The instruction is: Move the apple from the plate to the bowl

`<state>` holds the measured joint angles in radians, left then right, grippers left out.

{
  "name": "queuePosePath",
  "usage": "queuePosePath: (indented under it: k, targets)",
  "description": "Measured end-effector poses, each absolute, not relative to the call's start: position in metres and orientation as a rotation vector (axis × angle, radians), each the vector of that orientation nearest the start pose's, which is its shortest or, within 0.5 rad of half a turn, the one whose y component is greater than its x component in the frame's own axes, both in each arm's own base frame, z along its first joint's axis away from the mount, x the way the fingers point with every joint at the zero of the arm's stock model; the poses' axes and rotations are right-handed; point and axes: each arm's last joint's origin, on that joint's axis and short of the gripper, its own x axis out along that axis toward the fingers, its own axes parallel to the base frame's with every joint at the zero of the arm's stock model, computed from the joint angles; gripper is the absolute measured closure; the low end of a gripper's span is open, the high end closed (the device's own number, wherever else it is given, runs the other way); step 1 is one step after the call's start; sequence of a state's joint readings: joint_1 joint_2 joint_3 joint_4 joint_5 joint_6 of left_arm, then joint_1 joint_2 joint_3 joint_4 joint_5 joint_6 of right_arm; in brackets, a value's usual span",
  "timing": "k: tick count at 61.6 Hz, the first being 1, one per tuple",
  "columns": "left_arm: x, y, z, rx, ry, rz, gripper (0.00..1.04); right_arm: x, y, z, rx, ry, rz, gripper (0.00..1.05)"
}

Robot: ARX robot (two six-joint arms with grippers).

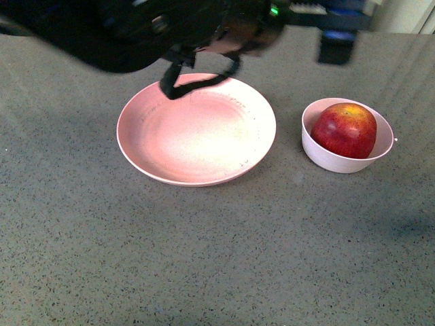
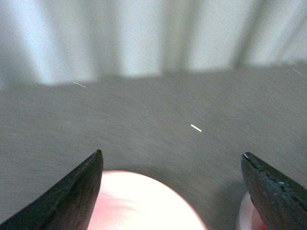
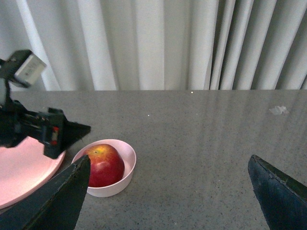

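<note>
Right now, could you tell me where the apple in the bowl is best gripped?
Probably from straight above, the gripper closing across the apple's widest part: its top stands clear of the bowl, whose wall hugs the lower half and blocks any sideways approach.

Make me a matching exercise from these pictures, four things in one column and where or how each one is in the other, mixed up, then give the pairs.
Column one:
1. apple
2. plate
3. bowl
4. left gripper

Column two:
A. wide, pink, nothing on it
B. jaws apart, holding nothing
C. sitting inside the bowl
D. small and pale, beside the plate

Pairs: 1-C, 2-A, 3-D, 4-B
</note>
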<state>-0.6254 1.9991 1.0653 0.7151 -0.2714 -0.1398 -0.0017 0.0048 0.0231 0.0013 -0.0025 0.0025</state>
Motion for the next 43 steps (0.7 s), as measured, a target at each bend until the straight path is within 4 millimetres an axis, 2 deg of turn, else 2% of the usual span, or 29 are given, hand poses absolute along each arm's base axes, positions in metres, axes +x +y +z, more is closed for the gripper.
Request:
queuePosePath:
  k: [3,7,12,23,29,43]
  targets:
    - [0.329,-0.192,0.164,-0.039,0.068,-0.104,0.32,0.097,0.0,0.171,0.002,-0.019,0.0,0.09]
    - [0.312,-0.155,0.167,-0.048,0.002,-0.019,0.42,0.097,0.0,0.171,0.002,-0.02,-0.002,0.09]
    - [0.289,-0.121,0.17,-0.045,-0.027,0.009,0.57,0.097,0.0,0.171,0.002,-0.02,-0.002,0.09]
    - [0.249,-0.082,0.161,-0.013,0.013,-0.004,0.87,0.097,0.0,0.171,0.002,-0.02,0.001,0.09]
    - [0.234,-0.067,0.162,-0.012,0.009,-0.014,1.03,0.097,0.0,0.171,0.003,-0.02,0.0,0.09]
    - [0.192,-0.032,0.162,-0.008,0.016,-0.005,1.03,0.097,0.0,0.171,0.002,-0.02,-0.002,0.09]
